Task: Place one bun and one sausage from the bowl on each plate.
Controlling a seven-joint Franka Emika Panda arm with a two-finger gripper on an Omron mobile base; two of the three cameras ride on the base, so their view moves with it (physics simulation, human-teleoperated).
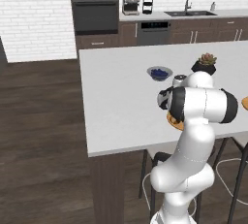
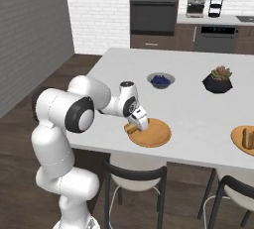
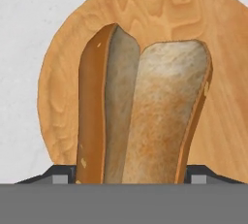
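From behind the arm we look forward and down over the surface [image 1: 116, 102] from both sides; our hand view sits close above a plate [image 3: 160, 9].

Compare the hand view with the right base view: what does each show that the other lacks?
Hand view: the bun's split, pale crumb and the plate's wood grain, close up. Right base view: a bowl of blue berries, a succulent pot, and a second plate at the right edge carrying another bun. Both: the bun between the tips of the end effector, over the plate.
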